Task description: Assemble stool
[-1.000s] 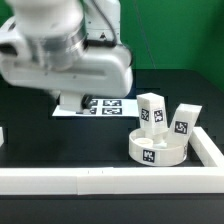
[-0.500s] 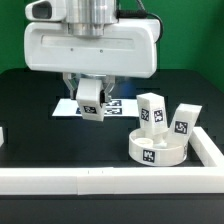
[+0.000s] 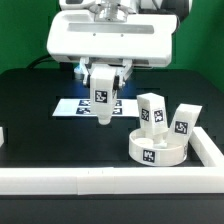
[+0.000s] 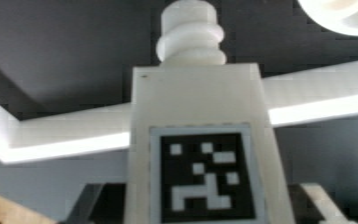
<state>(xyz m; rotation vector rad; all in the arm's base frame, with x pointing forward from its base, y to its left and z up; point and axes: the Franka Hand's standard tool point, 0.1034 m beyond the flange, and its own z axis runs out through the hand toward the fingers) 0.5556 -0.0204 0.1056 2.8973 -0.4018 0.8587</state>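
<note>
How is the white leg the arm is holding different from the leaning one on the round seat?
The held leg hangs upright in the tool, clear of the seat; the leaning leg tilts and rests on the seat. Both are white blocks with black-and-white tags.

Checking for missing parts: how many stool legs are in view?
3. The held leg is in the claw; the upright leg and the leaning leg stand on the seat disc. None seems hidden.
</note>
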